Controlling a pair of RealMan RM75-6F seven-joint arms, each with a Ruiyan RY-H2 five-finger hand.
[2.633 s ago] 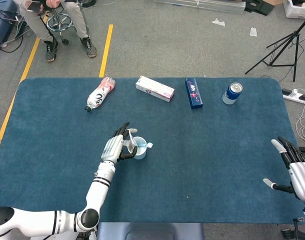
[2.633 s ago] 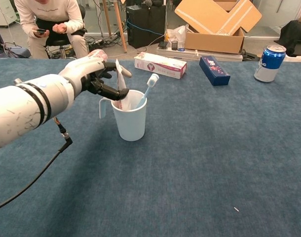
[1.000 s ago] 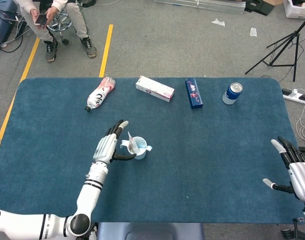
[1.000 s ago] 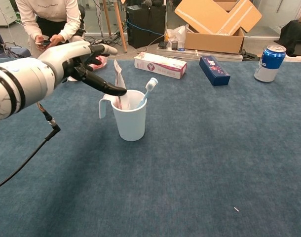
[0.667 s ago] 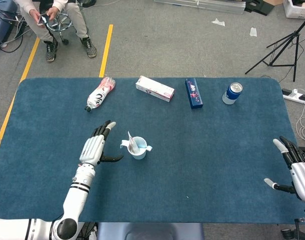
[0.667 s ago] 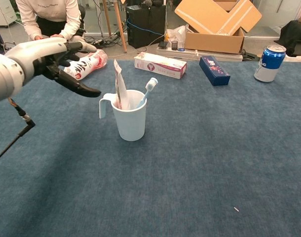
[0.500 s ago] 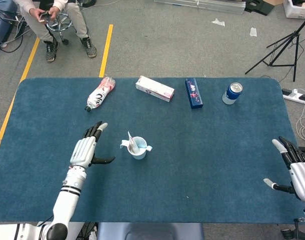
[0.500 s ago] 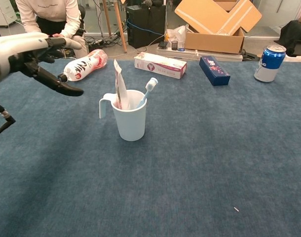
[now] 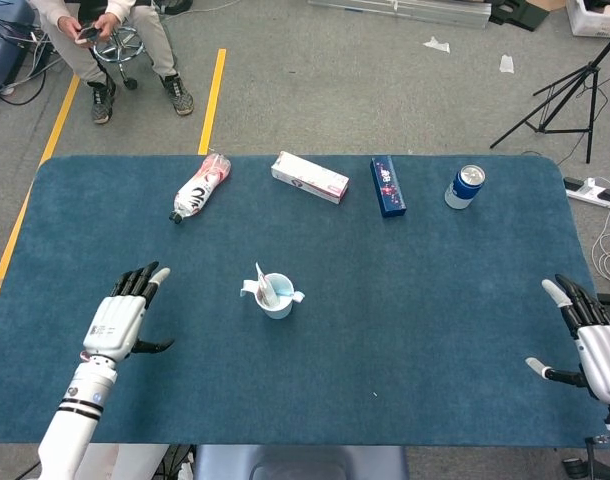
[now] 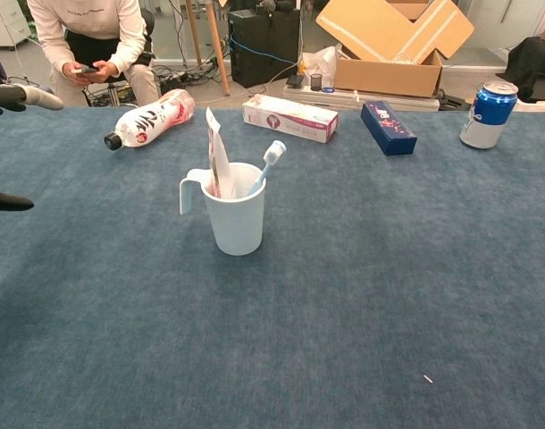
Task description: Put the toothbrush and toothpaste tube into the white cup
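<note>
The white cup (image 9: 278, 299) (image 10: 236, 214) stands upright near the table's middle. A light blue toothbrush (image 10: 269, 162) and a toothpaste tube (image 10: 215, 154) both stick up out of it. My left hand (image 9: 119, 319) hovers well to the left of the cup, fingers spread, holding nothing; only its fingertips (image 10: 22, 96) show at the chest view's left edge. My right hand (image 9: 588, 339) is at the table's right edge, fingers apart and empty.
Along the far side lie a plastic bottle (image 9: 199, 186), a white toothpaste box (image 9: 310, 177), a dark blue box (image 9: 387, 186) and a blue can (image 9: 466, 186). A person sits on a stool (image 9: 117, 42) beyond the table's far left corner.
My left hand let go of the toothpaste tube in the cup, opened, and drew back leftward and toward the near edge. The right hand stayed put.
</note>
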